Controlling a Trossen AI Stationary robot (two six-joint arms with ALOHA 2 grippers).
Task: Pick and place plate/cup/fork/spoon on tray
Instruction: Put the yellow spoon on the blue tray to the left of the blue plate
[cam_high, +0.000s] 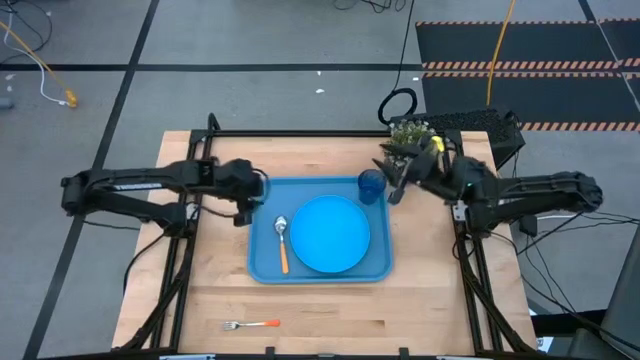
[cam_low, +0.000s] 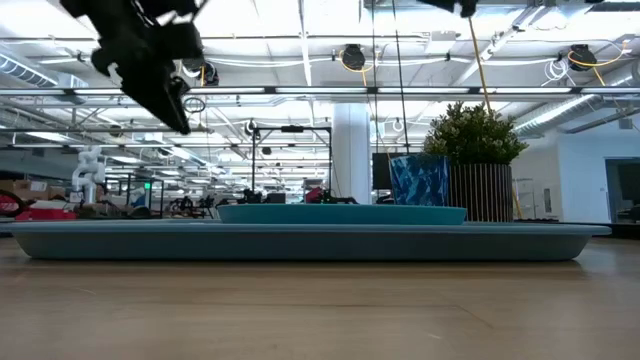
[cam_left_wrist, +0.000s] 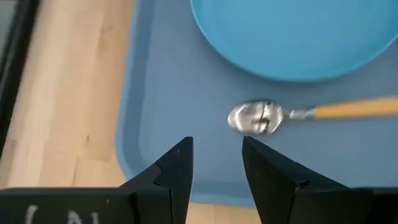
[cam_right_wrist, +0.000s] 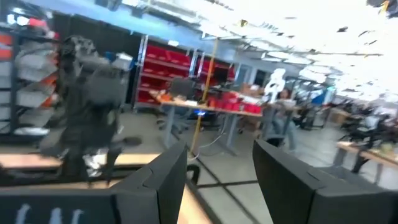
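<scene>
Fork (cam_high: 250, 325) is the one piece not yet loaded, lying alone near the counter's (cam_high: 420, 300) front edge, well apart from the tray (cam_high: 262, 268). On that tray sit the plate (cam_high: 330, 234), the cup (cam_high: 371, 186) at a far corner, and the spoon (cam_high: 282, 243). Both grippers, left (cam_high: 243, 212) and right (cam_high: 395, 192), hang empty with fingers spread. The thin, flat fork could slide off the edge or slip from a pinch.

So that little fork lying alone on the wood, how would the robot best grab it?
Probably by the thin orange handle of the fork, coming straight down from above. It lies flat on the table, tines toward the left arm's side, so fingers closing across the narrow handle look easiest. Nothing crowds it.
</scene>
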